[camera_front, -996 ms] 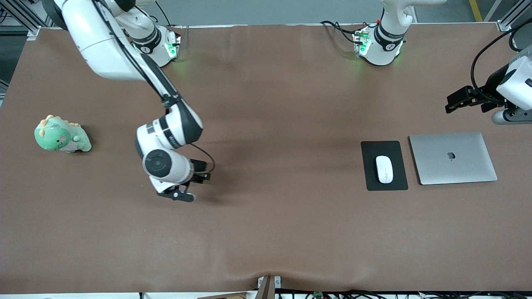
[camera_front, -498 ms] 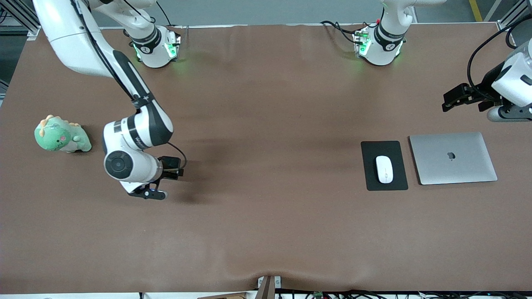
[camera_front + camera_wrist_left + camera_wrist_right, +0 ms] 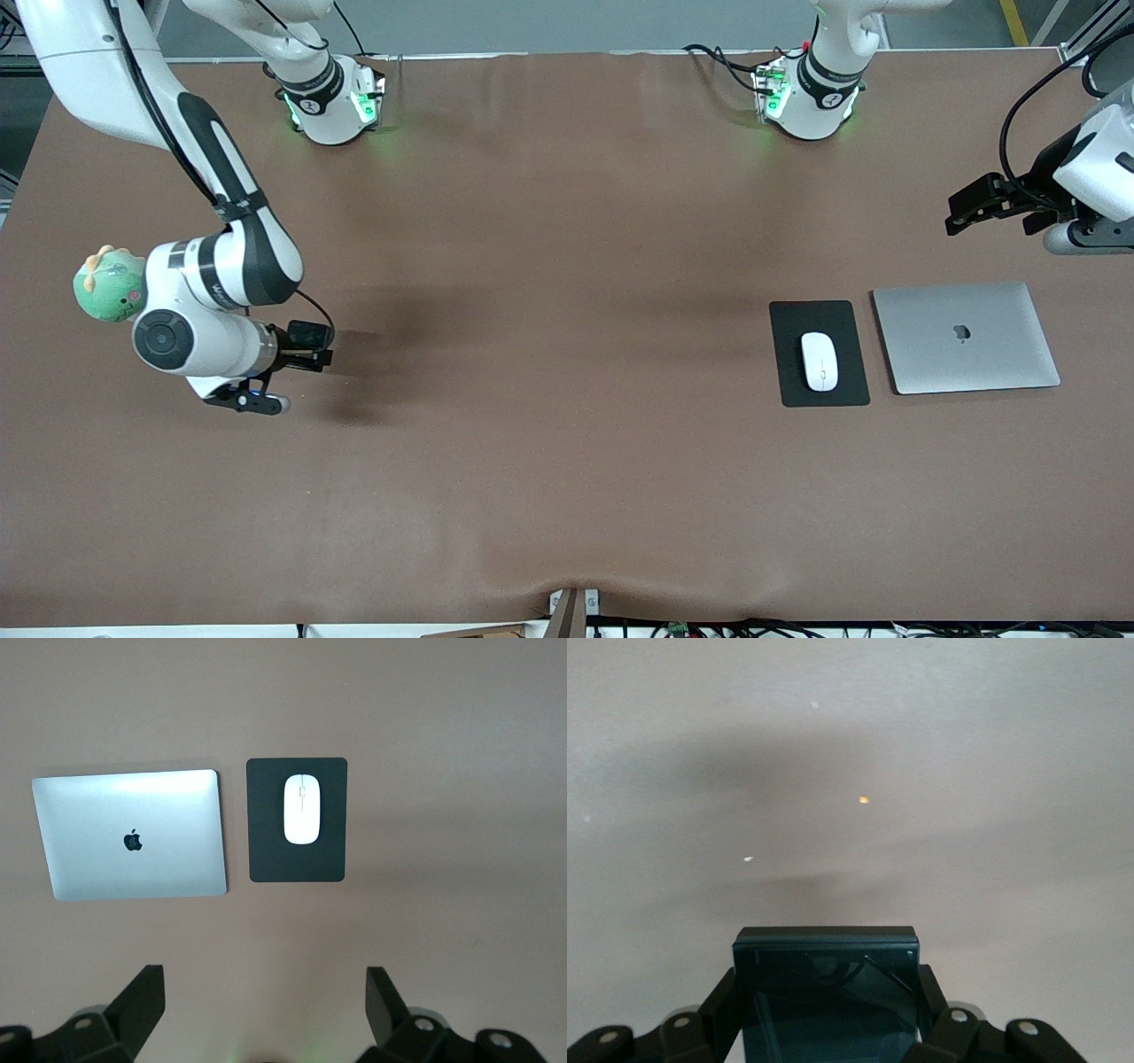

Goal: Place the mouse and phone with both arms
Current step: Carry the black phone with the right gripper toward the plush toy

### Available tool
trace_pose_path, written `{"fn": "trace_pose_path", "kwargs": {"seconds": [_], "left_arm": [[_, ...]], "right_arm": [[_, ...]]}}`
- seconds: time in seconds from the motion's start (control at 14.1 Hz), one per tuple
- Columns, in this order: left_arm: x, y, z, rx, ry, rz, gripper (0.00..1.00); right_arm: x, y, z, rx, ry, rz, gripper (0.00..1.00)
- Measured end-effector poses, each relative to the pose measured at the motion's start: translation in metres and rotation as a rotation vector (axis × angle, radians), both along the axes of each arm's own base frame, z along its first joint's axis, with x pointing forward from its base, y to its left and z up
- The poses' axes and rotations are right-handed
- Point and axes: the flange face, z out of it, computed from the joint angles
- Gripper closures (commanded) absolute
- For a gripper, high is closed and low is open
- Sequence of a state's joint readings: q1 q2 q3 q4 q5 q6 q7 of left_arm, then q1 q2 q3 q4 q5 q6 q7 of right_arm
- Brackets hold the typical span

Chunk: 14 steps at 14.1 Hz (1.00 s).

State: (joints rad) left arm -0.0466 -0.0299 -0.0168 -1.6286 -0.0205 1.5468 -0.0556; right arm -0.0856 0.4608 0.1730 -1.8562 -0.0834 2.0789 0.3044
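The white mouse (image 3: 819, 361) lies on a black mouse pad (image 3: 819, 396) beside a closed silver laptop. The left wrist view shows the mouse (image 3: 302, 809) on the pad (image 3: 297, 864). My left gripper (image 3: 961, 213) is open and empty (image 3: 264, 979), up in the air over the table by the laptop, at the left arm's end. My right gripper (image 3: 310, 347) is shut on the black phone (image 3: 826, 966), its fingers (image 3: 725, 997) clamped on the phone's two sides. It holds the phone over bare table beside a green plush toy.
The closed silver laptop (image 3: 966, 338) lies beside the pad, toward the left arm's end, and shows in the left wrist view (image 3: 131, 835). A green plush dinosaur (image 3: 108, 285) sits at the right arm's end, partly covered by the right arm's wrist. A brown mat covers the table.
The right arm has swung toward its own end of the table with the phone in its gripper, now reaching the plush toy. The left gripper has shifted slightly.
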Motion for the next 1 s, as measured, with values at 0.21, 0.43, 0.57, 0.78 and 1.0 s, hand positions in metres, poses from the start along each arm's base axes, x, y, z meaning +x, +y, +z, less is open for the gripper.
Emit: {"fn": "trace_pose_path", "kwargs": {"seconds": [0.21, 0.43, 0.57, 0.78, 1.0], "left_arm": [[0.0, 0.0, 0.0, 0.0, 0.0, -0.022, 0.0], [0.0, 0.002, 0.0, 0.012, -0.002, -0.036, 0.0], [0.0, 0.002, 0.0, 0.017, -0.003, -0.036, 0.0], [0.0, 0.004, 0.0, 0.029, -0.004, -0.037, 0.0], [0.0, 0.003, 0.0, 0.031, -0.004, -0.038, 0.0]], "right_arm": [[-0.015, -0.036, -0.008, 0.022, -0.055, 0.037, 1.0], [-0.042, -0.073, -0.034, 0.041, -0.086, 0.067, 1.0], [-0.058, -0.084, -0.052, 0.048, -0.106, 0.071, 1.0], [-0.079, -0.091, -0.072, 0.055, -0.107, 0.073, 1.0], [-0.092, -0.103, -0.082, 0.062, -0.103, 0.073, 1.0]]}}
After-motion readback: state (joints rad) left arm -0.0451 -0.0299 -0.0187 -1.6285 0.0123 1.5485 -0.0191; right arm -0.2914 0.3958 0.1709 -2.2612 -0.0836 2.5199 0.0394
